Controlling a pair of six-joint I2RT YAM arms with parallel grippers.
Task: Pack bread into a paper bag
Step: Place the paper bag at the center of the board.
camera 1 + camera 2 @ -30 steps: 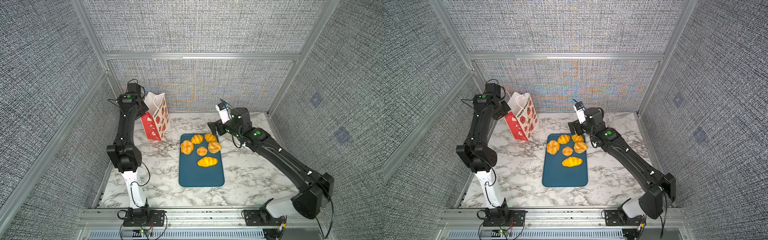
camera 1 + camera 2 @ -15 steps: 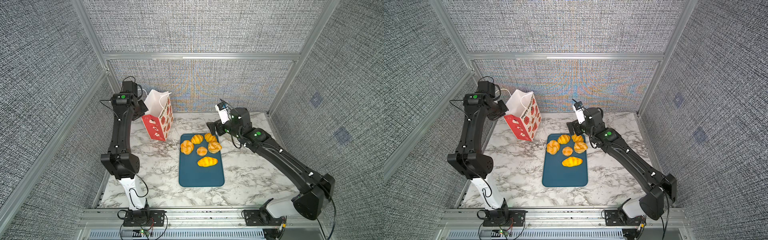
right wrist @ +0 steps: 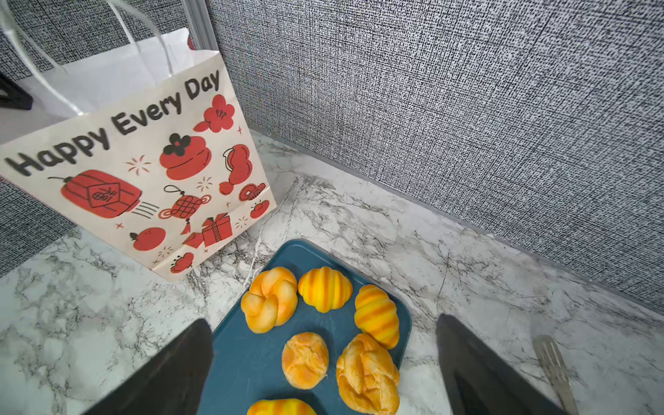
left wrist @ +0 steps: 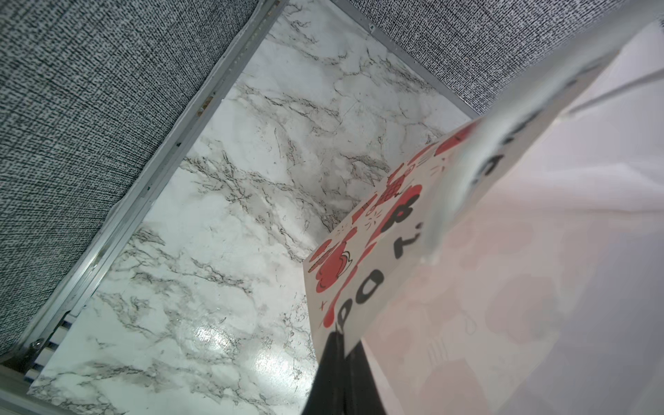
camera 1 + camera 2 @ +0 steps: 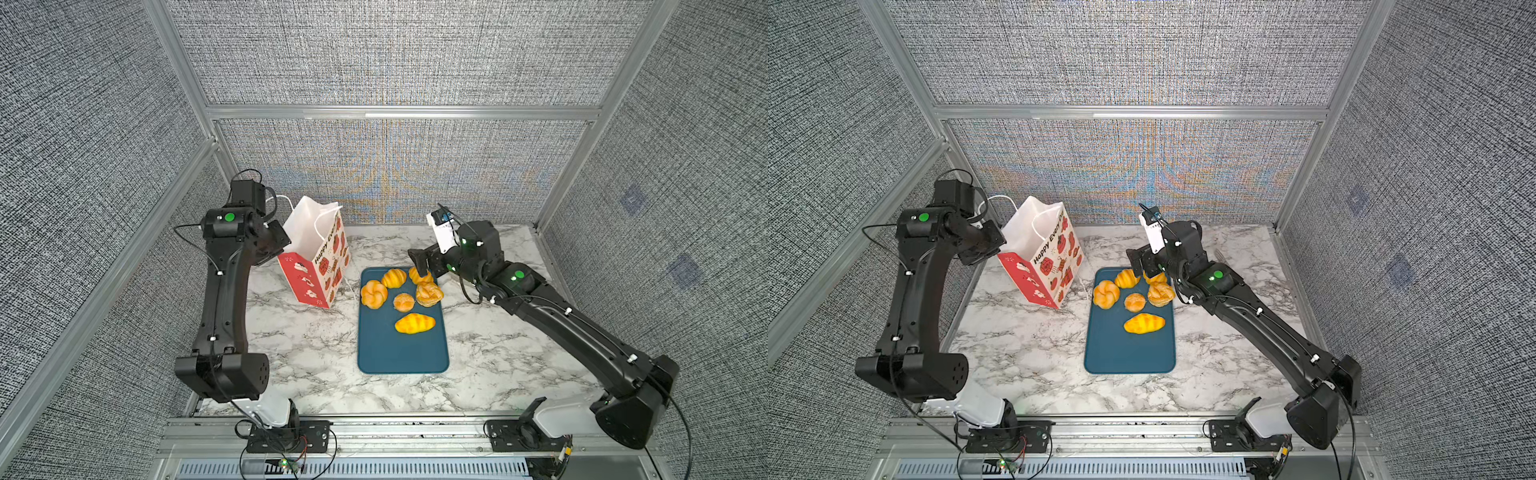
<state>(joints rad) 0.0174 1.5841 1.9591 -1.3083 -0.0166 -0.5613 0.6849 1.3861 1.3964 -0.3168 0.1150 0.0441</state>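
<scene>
Presently the left tool (image 4: 340, 346) pinches the red-and-white paper gift bag (image 5: 320, 259) at ten o'clock of the blue tray (image 5: 401, 353); the right tool (image 3: 323, 345), spread wide over six golden-orange pastries (image 5: 403, 302), should straddle one squarely.

Both top views hang high over the front edge of the marble table (image 5: 299, 345), side by side, tilted down toward the back wall (image 5: 395, 166). They are far enough off to take in the whole tabletop, and they share nearly everything, just shifted a little sideways. The left wrist camera is pressed right up against the paper bag (image 4: 381, 251), peering along its printed face down at the tabletop where two walls meet. The right wrist camera sits well above the far end of the blue tray (image 3: 251, 366), facing the back wall. It shares the bread (image 3: 325, 289), the tray and the bag's front with both top views.
</scene>
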